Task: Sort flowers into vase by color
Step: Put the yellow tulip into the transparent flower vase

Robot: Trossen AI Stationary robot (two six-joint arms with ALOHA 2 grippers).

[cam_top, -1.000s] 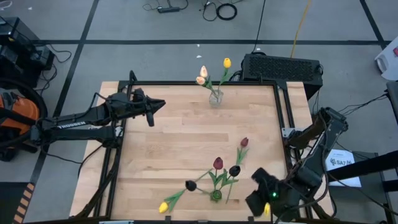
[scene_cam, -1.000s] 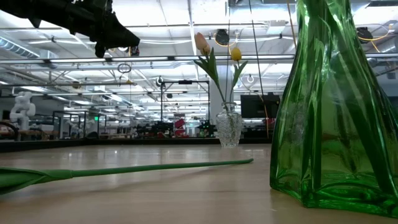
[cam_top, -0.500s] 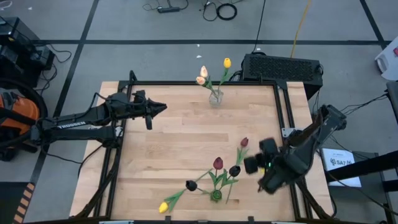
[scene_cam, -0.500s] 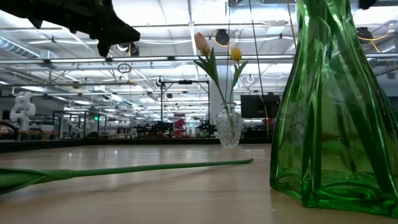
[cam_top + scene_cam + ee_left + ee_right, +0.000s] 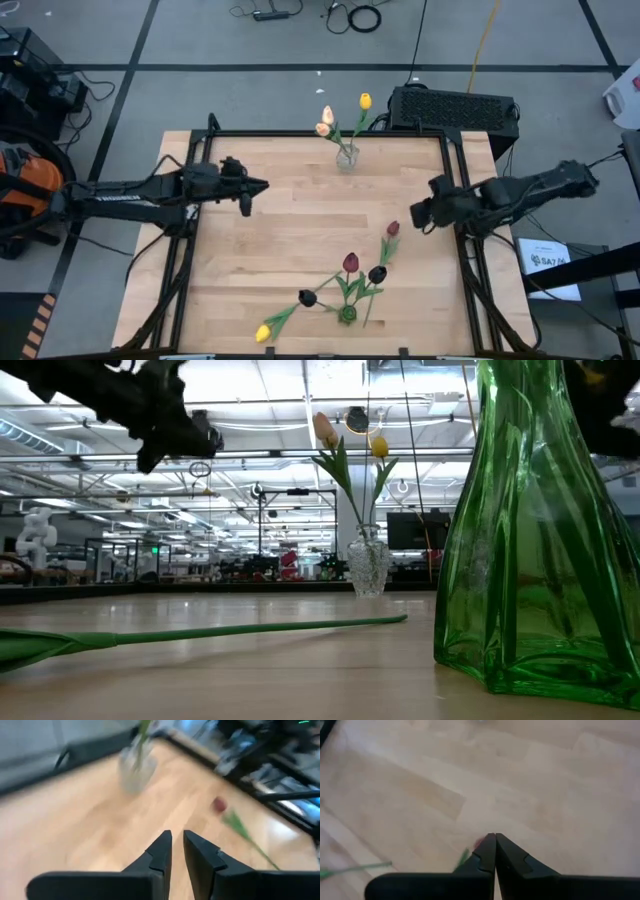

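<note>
Swinging up from the worktop's near right corner, the right gripper (image 5: pixel 418 214), fingers pressed together and empty, now nears the dark red tulip (image 5: pixel 393 229); left gripper (image 5: pixel 262 184) hovers nearly closed.

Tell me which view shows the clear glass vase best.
The low view: the clear glass vase stands sharp and side-on, holding peach and yellow tulips. The high view shows it small from above; the left wrist view shows it blurred; the right wrist view misses it.

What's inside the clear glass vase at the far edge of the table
The clear vase holds three tulips: two pale peach heads and one yellow head, stems and leaves rising from its neck. The patterned glass hides the stem ends inside.
</note>
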